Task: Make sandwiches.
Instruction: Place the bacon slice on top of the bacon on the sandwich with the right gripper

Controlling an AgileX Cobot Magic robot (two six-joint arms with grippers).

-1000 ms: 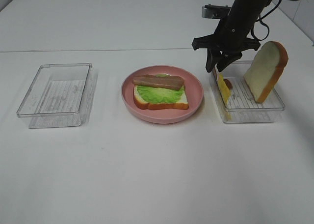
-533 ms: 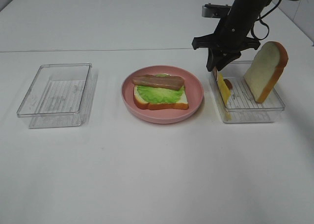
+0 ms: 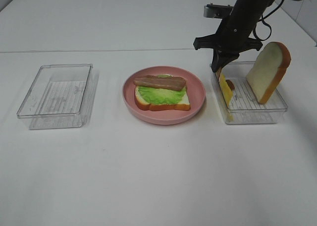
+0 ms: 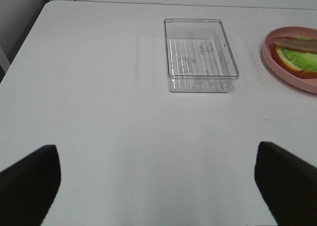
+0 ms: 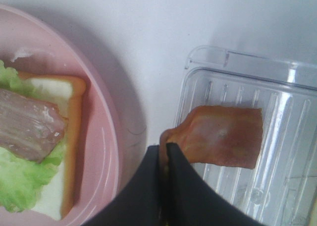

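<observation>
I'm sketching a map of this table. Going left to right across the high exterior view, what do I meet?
clear tray → pink plate carrying the open sandwich → second clear tray, with the yellow cheese slice at its left end, then the bread slice leaning at its right.

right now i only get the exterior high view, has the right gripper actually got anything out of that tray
Observer: Yes. In the right wrist view, the right gripper is shut on one end of a bacon strip.
Operator: is the strip out of the tray
Observer: No. Most of it shows over the ribbed floor of the right tray. I cannot tell whether it touches.
Operator: and the left arm, it's not in my view
Observer: The left wrist view shows the left gripper open wide with nothing between its fingers, and the left tray ahead of it.
</observation>
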